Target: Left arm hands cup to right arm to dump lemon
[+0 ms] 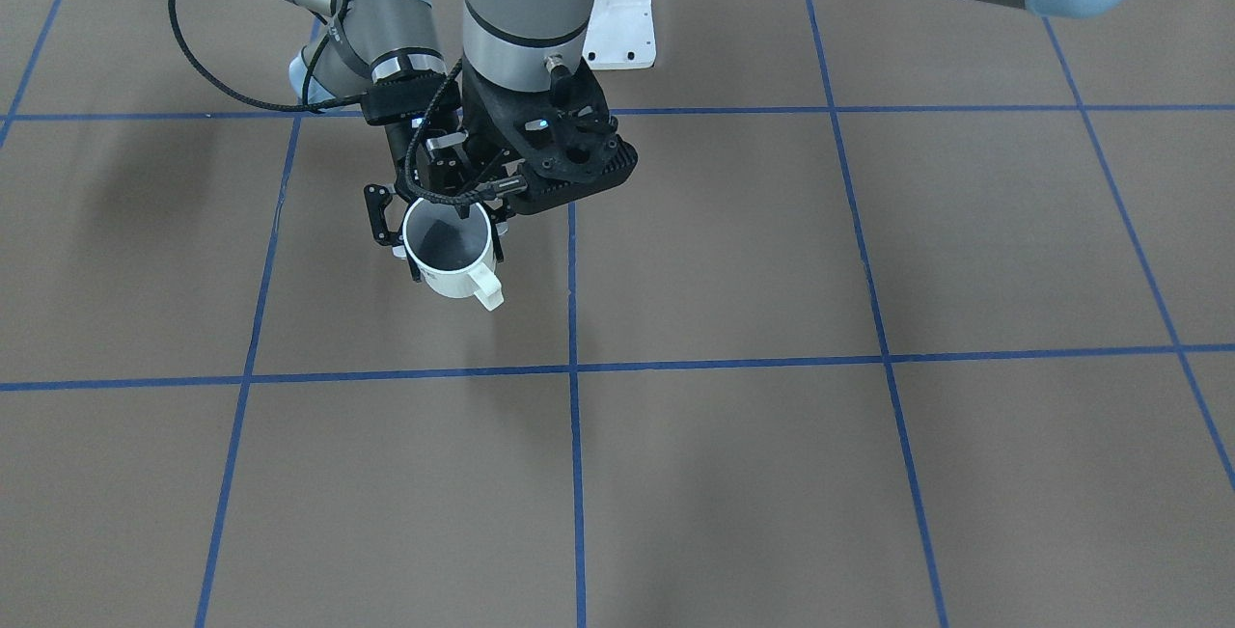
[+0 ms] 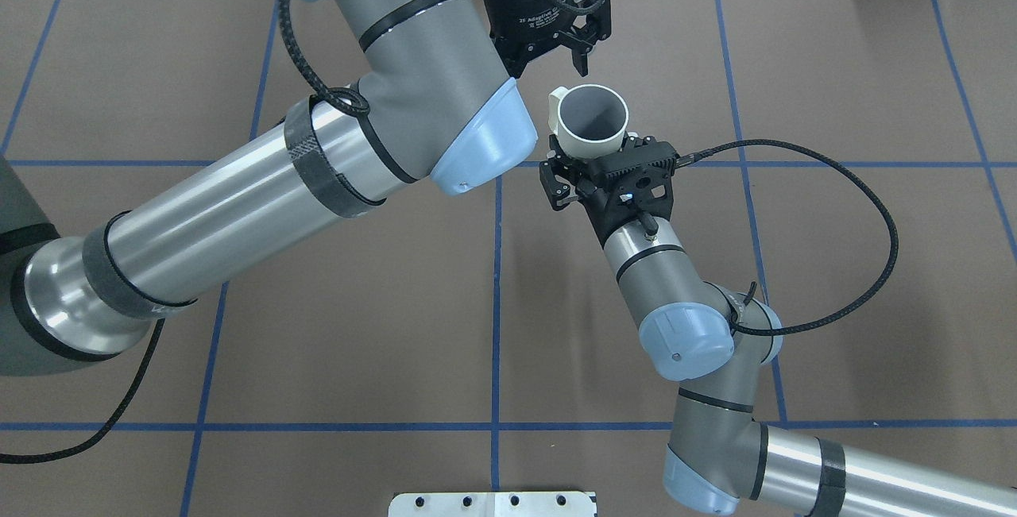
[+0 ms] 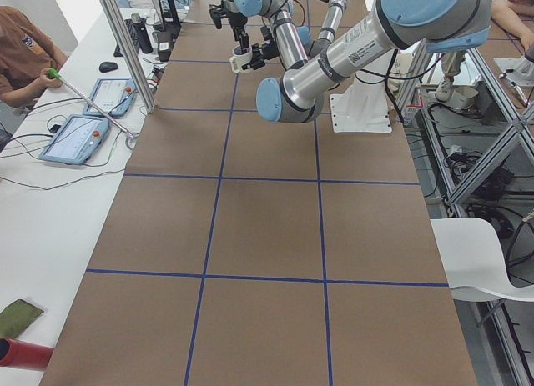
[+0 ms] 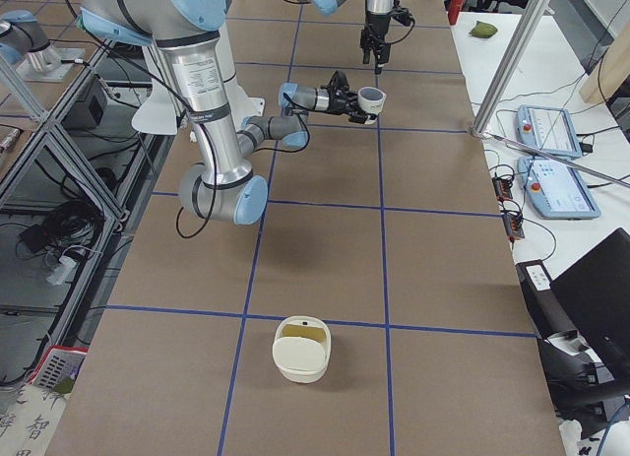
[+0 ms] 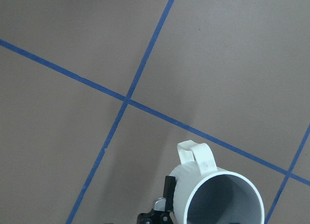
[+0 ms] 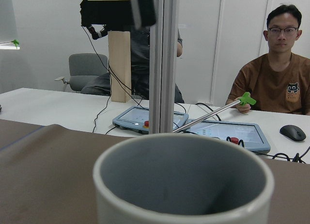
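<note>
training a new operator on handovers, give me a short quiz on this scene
1. Multiple choice: which arm's end effector grips the cup? A left, B right, C both.
2. True or false: the left end effector is open and apart from the cup.
3. Fill in: the cup's mouth faces ____.
Key: 1 B, the right end effector is closed around the cup's body; 2 true; 3 up.
</note>
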`<action>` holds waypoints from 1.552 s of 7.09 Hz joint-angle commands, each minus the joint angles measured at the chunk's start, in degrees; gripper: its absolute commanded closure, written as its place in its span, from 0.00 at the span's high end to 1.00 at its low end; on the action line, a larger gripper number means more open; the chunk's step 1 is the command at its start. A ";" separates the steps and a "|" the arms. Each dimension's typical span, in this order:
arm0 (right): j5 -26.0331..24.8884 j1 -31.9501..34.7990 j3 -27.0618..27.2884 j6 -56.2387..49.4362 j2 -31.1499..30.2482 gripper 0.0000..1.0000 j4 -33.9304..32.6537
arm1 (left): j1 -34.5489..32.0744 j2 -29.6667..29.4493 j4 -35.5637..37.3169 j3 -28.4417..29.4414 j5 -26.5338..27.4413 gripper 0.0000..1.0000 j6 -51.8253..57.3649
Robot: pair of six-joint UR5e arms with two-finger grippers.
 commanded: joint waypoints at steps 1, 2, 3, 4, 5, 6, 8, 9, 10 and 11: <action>-1.00 -1.58 0.05 -0.07 0.40 0.47 -0.10 | 0.16 -0.75 3.20 0.54 -0.30 0.84 0.24; -1.44 -2.02 -0.12 0.10 1.44 0.48 -0.10 | 0.16 -0.84 5.05 0.63 -0.30 0.76 1.20; -3.53 -2.38 -0.12 0.19 1.98 0.48 -0.10 | 0.07 -1.10 9.85 0.63 -0.30 0.76 8.17; -4.43 -2.82 -0.21 0.11 2.94 0.48 -0.18 | 0.07 -2.24 14.16 0.72 -0.30 0.76 13.29; -4.52 -2.91 -0.21 0.10 3.30 0.49 -0.18 | 0.33 -1.99 14.12 0.81 -0.65 0.76 13.60; -4.61 -2.91 -0.30 0.19 3.30 0.51 -0.18 | 0.33 -2.16 14.12 0.98 -1.17 0.76 13.52; -4.87 -3.08 -0.30 0.45 3.39 0.53 -0.10 | 0.86 -2.16 13.68 1.69 -2.76 0.74 13.25; -6.01 -3.34 -0.21 0.80 3.47 0.56 0.08 | 0.95 -2.16 13.68 1.77 -2.85 0.70 13.08; -7.23 -3.87 -0.30 0.72 4.61 0.58 0.08 | 1.30 -2.08 13.59 2.03 -3.98 0.67 12.99; -7.33 -4.05 -0.30 0.81 4.62 0.62 0.17 | 1.30 -2.07 13.41 2.04 -4.08 0.62 12.90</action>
